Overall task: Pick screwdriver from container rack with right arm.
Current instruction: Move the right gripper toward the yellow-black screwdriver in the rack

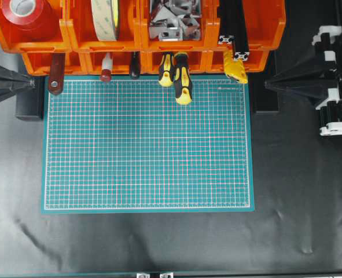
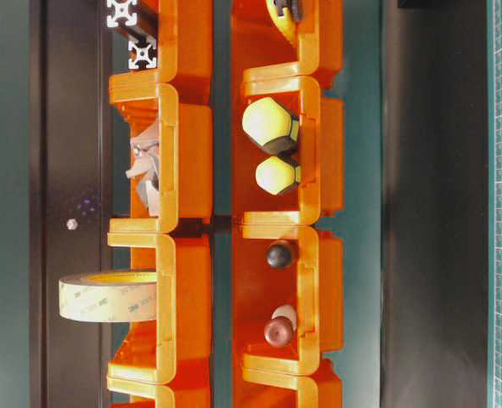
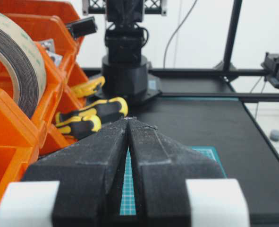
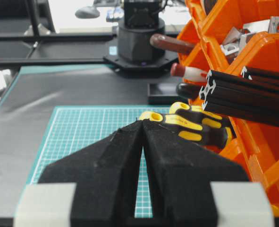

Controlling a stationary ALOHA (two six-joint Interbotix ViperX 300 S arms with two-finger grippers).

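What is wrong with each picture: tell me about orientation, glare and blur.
Table-level view: turned sideways, the rack runs vertically. Left wrist view: bright washed-out background, the shut left gripper up close and soft. Right wrist view: blown-out top edge, the shut right gripper filling the foreground. Overhead view: even light, the screwdriver sharp.

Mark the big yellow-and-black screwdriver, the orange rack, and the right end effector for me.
screwdriver (image 1: 183, 87), overhead view, on its handle.
container rack (image 1: 140, 28), overhead view, on a divider wall between upper bins.
right end effector (image 4: 143, 124), right wrist view, at the closed fingertips.
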